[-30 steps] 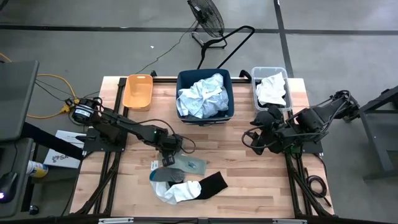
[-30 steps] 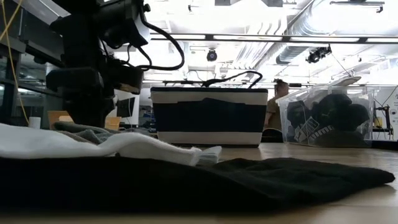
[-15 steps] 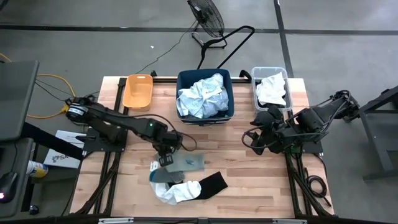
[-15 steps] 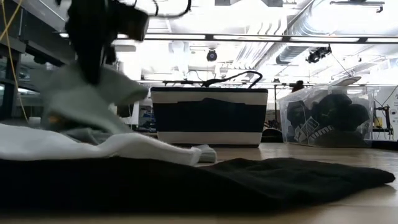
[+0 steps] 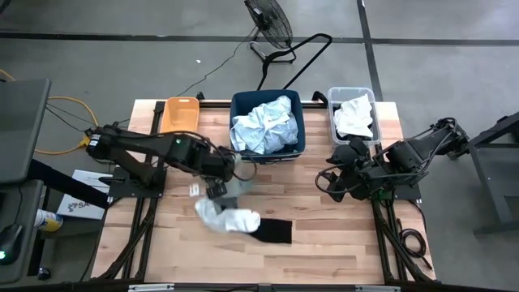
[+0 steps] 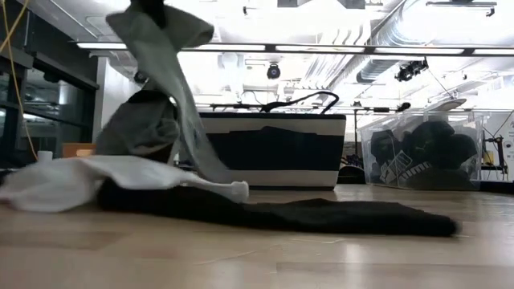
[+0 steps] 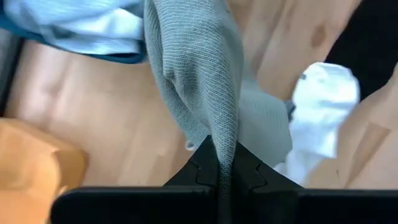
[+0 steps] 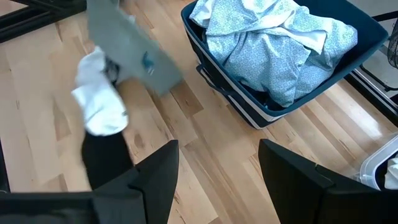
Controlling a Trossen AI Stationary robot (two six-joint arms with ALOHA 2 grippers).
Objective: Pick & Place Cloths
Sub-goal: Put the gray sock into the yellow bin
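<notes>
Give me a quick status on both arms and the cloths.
Left gripper shut on grey-green sock, lifted off table. Right gripper open, idle at right side. White sock and black sock on table. Nothing blocking.

My two arms over the table
My left gripper (image 5: pixel 217 188) is clamped tight near the table's middle; my right gripper (image 5: pixel 331 185), fingers spread, waits at the right.

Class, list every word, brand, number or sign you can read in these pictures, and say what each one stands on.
"PUMA": white letters on black fabric inside the clear bin, low view.
Print on the white box beside the table, high view: too small to read.
Small blue tag on the grey-green sock, right wrist view: too blurred to read.
No other text is visible.
</notes>
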